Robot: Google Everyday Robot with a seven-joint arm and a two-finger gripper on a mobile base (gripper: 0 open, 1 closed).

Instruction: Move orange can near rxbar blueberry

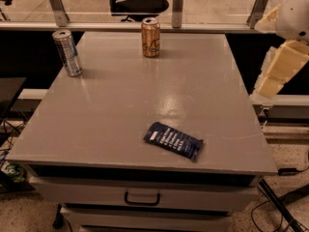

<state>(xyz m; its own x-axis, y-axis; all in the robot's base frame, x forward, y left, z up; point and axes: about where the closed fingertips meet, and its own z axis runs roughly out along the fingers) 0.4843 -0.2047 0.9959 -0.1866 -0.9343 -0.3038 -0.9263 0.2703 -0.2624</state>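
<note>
Bench [116,129] carries the orange can [150,37] upright near its far edge, well apart from the blueberry bar [174,140], which lies flat and slanted near the front edge. A silver-and-blue can [67,53] stands at the far left. The gripper [276,71] hangs beyond the bench's right side, well apart from the orange can; its fingers are apart.

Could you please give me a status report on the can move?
Gripper off table's right side. Orange can upright at far edge. Rxbar blueberry flat near front. Silver can far left, clear of path.
</note>
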